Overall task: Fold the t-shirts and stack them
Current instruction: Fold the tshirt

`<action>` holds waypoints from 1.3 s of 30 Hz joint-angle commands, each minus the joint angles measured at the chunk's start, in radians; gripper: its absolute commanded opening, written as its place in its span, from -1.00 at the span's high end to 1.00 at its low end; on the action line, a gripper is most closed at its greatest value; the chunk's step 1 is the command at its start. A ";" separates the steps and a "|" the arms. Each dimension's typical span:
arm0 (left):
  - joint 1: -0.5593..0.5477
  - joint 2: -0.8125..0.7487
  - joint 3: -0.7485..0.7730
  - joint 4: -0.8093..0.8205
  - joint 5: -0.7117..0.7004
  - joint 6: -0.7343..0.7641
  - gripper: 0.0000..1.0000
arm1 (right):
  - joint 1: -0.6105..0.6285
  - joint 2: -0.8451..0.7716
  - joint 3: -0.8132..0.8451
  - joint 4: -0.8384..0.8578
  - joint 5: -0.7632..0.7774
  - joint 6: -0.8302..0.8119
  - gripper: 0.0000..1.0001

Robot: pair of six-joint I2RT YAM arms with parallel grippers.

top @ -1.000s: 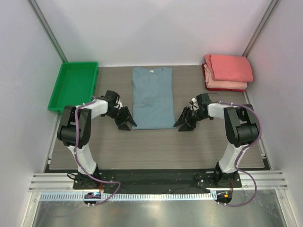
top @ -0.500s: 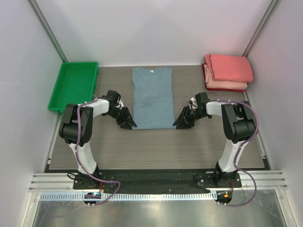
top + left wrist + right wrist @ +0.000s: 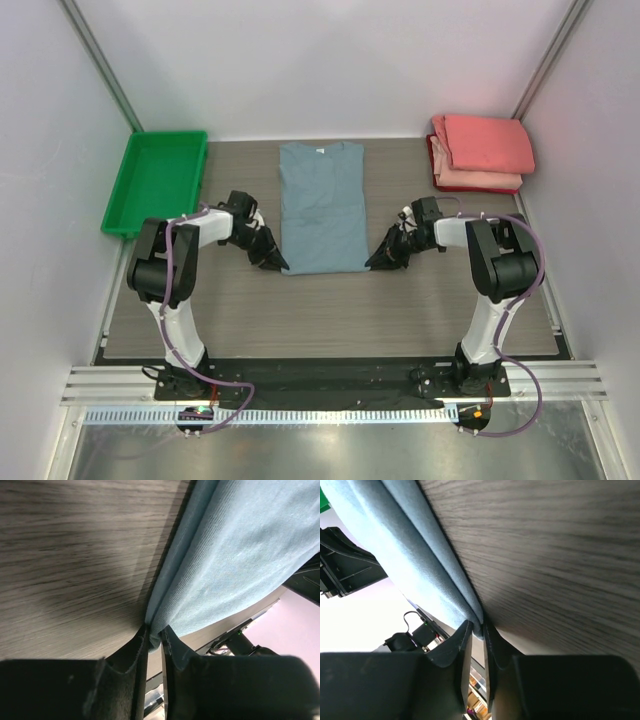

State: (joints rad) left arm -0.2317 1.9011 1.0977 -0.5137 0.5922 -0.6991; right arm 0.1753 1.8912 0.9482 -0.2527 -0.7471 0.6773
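Note:
A dusty blue-grey t-shirt (image 3: 322, 205) lies flat in the middle of the table, sleeves folded in, its white neck label at the far end. At the shirt's near left corner my left gripper (image 3: 277, 264) is shut on the hem; the left wrist view shows cloth (image 3: 225, 560) pinched between the tips of that gripper (image 3: 155, 632). My right gripper (image 3: 372, 262) is shut on the near right corner, and the blue cloth (image 3: 395, 545) runs into its tips (image 3: 476, 629). Coral-pink folded t-shirts (image 3: 482, 150) are stacked at the far right.
A green plastic tray (image 3: 158, 180) stands at the far left. White walls enclose the table on three sides. The arm bases sit on a black rail (image 3: 330, 375) at the near edge.
Both grippers stayed at the shirt's near corners and went from open to shut on the hem. The shirt has not shifted.

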 commanded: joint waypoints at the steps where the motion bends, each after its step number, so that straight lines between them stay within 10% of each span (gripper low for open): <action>1: -0.012 -0.017 0.025 0.047 0.023 0.006 0.69 | 0.015 -0.052 -0.026 0.026 0.032 0.013 0.51; 5: -0.015 -0.025 0.022 0.050 0.021 0.006 0.81 | 0.018 -0.066 -0.040 0.024 0.045 0.015 0.38; 8: -0.015 -0.034 0.018 0.046 0.017 0.012 0.97 | 0.024 -0.067 -0.037 0.036 0.035 0.015 0.96; 39: -0.034 -0.439 0.091 -0.160 -0.019 0.178 0.99 | 0.003 -0.609 -0.037 -0.277 -0.008 -0.228 0.98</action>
State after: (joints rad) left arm -0.2699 1.4681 1.1881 -0.6949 0.5694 -0.5396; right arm 0.1856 1.2873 0.9176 -0.5541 -0.7513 0.4706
